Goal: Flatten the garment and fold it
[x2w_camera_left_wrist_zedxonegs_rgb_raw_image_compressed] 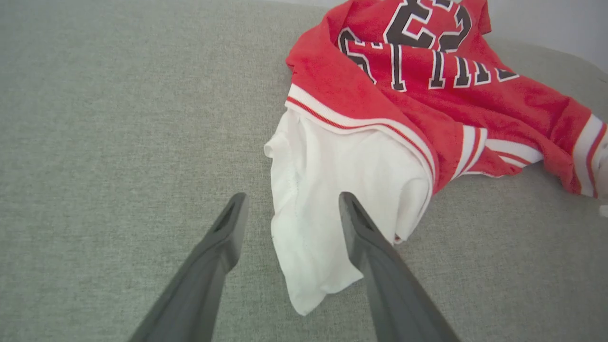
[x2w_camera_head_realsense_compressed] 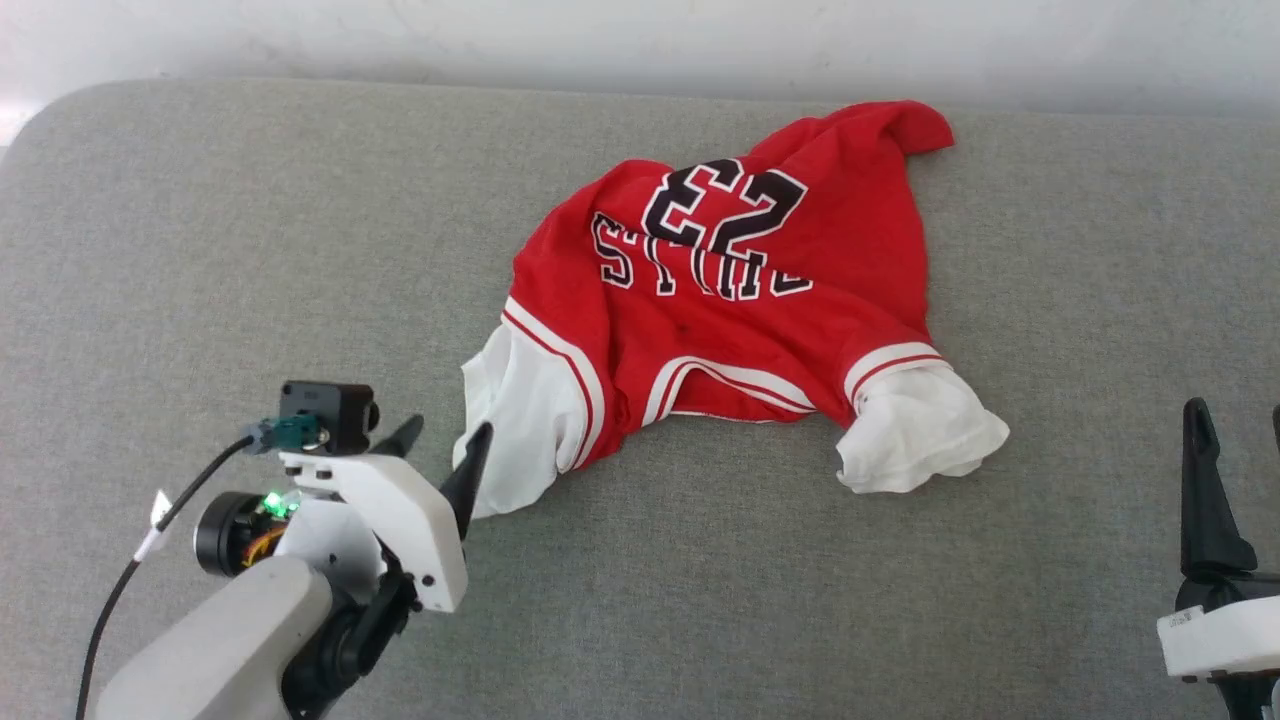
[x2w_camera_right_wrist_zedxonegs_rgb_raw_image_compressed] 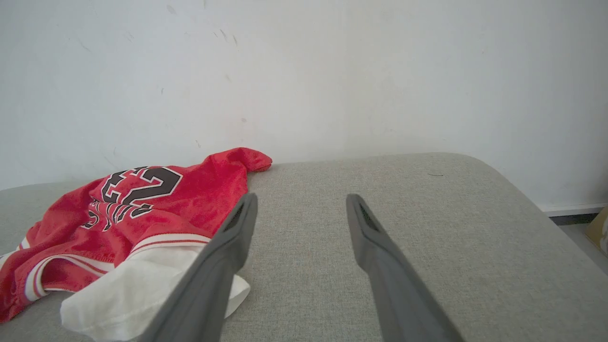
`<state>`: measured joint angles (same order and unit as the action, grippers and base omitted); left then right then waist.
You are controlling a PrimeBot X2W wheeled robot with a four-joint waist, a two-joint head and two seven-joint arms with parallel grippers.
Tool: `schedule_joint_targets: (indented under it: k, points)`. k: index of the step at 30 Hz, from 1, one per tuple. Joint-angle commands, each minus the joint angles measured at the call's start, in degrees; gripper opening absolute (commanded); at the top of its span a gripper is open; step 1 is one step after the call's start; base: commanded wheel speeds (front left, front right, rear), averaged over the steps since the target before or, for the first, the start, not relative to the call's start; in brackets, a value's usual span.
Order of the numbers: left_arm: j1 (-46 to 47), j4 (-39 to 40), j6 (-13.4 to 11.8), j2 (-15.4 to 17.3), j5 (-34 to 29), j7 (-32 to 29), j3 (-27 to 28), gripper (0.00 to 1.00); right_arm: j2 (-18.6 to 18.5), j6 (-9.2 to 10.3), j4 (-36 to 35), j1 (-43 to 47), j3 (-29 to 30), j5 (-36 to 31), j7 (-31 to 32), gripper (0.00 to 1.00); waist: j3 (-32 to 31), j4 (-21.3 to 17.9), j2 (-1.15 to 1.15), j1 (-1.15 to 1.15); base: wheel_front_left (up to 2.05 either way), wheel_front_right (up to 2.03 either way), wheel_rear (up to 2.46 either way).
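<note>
Plainly, red garment (x2w_camera_head_realsense_compressed: 720, 300), number 23, letters unclear

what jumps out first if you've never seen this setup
A crumpled red jersey with a black 23 lies on the grey padded surface, print up. The left gripper, jaws open, sits at its white sleeve on the robot's left; the right gripper, also open, stands apart at the lower right.

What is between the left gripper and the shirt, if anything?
Nothing visible stands between them. The open left gripper is already at the shirt: one finger lies over its near white sleeve, the other beside it. Whether it touches the cloth, I cannot tell.
</note>
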<state>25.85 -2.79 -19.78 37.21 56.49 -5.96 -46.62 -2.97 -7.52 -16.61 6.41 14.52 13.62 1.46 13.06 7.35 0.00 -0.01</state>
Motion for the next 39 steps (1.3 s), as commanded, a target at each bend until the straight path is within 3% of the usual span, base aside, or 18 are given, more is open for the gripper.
schedule_joint_targets:
  k: [1,9,18,21,22,23,24,30,39]
  points:
    - [-0.55,0.06,0.01,-0.1,0.44,-0.81,-0.28,1.0,0.09,0.03,-0.01,0.34,-0.06,0.25,-0.02,1.0,0.07,0.08,0.0,0.01,0.0,0.0,0.0]
    - [0.52,-1.18,1.71,-0.3,2.54,-4.75,-1.1,1.0,0.09,0.03,-0.45,-0.01,-0.33,-0.02,0.07,1.0,1.47,-1.22,0.0,0.01,0.0,0.0,0.0]
    - [1.42,-5.04,0.44,1.14,1.65,-9.02,-3.02,1.0,0.09,0.03,-0.47,-0.46,-0.63,0.46,-0.75,1.0,3.84,-2.92,0.0,0.01,0.0,0.0,0.0]
    - [1.21,-6.4,1.09,0.55,2.51,-10.35,-3.61,1.0,0.09,0.03,-0.28,-0.65,-0.56,0.59,-1.11,1.0,4.28,-3.25,0.0,0.01,0.0,0.0,0.0]
    - [1.0,-6.69,1.67,0.24,3.18,-11.2,-3.93,0.93,0.09,0.03,-0.21,-0.7,-0.52,0.61,-1.21,1.0,4.36,-3.32,0.0,0.01,0.0,0.0,0.0]
    - [0.86,-6.75,2.44,0.04,3.69,-12.04,-4.37,0.27,0.09,0.03,-0.13,-0.77,-0.49,0.62,-1.29,1.0,4.43,-3.38,0.0,0.01,0.0,0.0,0.0]
    - [0.78,-6.61,3.07,-0.17,4.12,-12.45,-4.56,0.0,0.09,0.03,-0.06,-0.84,-0.43,0.65,-1.35,1.0,4.48,-3.41,0.0,0.01,0.0,0.0,0.0]
    - [0.74,-5.07,5.38,-0.81,4.96,-10.46,-3.75,0.0,0.09,0.03,0.59,-1.2,0.17,0.73,-1.57,1.0,3.86,-2.85,0.0,0.01,0.0,0.0,0.0]
    - [-4.25,1.1,2.18,-4.47,8.63,3.94,5.26,0.0,0.09,0.03,2.08,-0.65,-0.36,1.05,-1.64,1.0,0.16,-2.13,0.0,0.01,0.0,0.0,0.0]
